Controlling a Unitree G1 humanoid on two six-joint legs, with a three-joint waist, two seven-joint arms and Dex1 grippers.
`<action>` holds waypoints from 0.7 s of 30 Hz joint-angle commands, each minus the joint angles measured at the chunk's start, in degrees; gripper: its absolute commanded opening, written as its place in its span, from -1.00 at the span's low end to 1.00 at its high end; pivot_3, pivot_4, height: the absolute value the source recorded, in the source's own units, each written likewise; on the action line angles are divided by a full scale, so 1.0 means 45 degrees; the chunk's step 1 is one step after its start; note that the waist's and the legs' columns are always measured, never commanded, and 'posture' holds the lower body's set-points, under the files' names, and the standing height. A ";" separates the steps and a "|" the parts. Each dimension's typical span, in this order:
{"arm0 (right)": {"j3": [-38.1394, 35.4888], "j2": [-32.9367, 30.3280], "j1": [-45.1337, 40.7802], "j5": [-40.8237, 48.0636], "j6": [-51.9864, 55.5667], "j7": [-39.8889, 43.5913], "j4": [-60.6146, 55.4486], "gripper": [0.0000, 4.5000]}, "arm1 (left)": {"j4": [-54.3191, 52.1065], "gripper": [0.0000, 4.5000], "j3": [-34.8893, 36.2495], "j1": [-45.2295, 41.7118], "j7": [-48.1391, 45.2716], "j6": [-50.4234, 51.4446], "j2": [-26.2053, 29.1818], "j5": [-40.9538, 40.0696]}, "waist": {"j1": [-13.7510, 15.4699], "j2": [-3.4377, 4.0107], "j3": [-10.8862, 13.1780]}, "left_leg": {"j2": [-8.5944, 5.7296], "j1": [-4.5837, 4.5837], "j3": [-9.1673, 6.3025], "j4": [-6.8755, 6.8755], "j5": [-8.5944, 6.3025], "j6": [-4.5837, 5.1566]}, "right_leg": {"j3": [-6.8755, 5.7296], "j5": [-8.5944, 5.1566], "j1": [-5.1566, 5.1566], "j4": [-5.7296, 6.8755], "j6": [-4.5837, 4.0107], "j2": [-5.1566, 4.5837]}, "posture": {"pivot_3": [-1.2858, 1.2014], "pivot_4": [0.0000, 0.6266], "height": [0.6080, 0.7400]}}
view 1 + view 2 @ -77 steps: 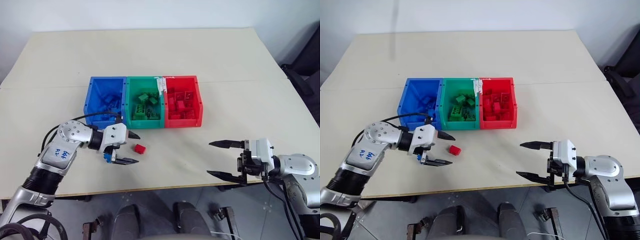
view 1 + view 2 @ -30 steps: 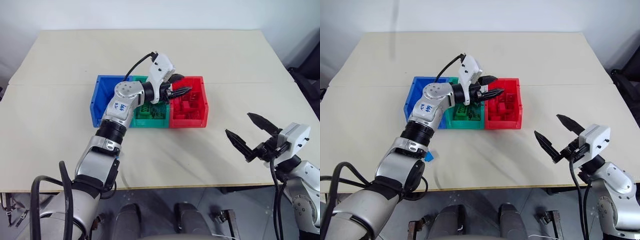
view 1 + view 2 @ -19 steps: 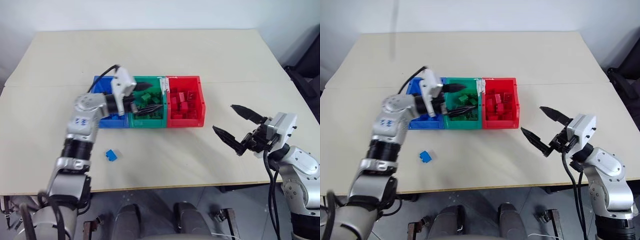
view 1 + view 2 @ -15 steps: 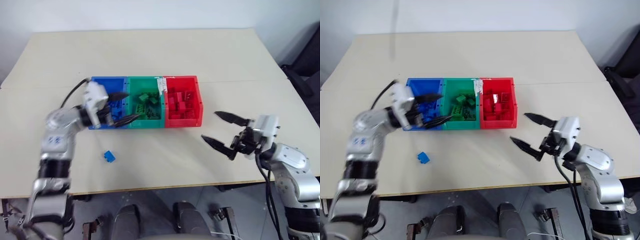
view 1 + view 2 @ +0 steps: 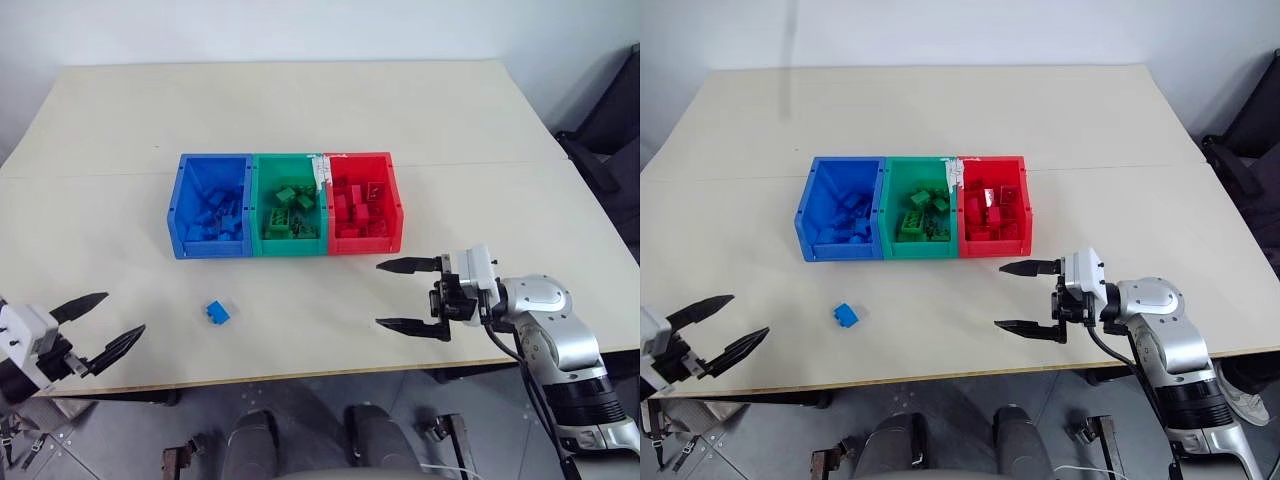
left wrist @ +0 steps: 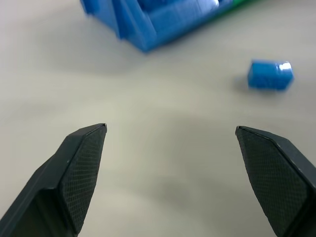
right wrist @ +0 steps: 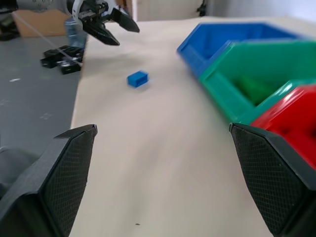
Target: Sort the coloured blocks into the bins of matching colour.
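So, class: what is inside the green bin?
The green bin holds several green blocks heaped together, some lying on others. Its floor and any blocks under the heap are covered, so an exact count cannot be made.

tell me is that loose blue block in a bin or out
Out. The blue block lies alone on the bare table, in front of the blue bin and apart from it, with no fingers touching it.
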 commanded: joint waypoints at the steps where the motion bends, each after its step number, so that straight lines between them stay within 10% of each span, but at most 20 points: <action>1: -0.0148 -0.0207 0.0037 0.0042 -0.0209 0.0398 -0.0171 1.00 | -0.1124 0.97 -0.0240 0.0137 -0.0063 0.0507 0.0192 -0.0572 | 0.0027 -0.0005 -0.0003 | 0.0000 -0.0001 -0.0005 0.0000 0.0000 -0.0001 | -0.0004 -0.0003 0.0003 -0.0002 -0.0005 0.0000 | 0.03 -0.52 1.00; 21: -0.0035 -0.0362 0.0980 -0.0105 -0.0286 0.0468 -0.1303 1.00 | -0.3235 0.97 -0.5431 -0.1849 0.3201 0.3267 -0.0275 0.1547 | -0.0124 -0.0002 -0.0002 | 0.0009 0.0002 0.0000 0.0003 -0.0012 -0.0018 | 0.0011 -0.0004 0.0003 -0.0010 -0.0006 0.0017 | 0.03 -0.52 1.00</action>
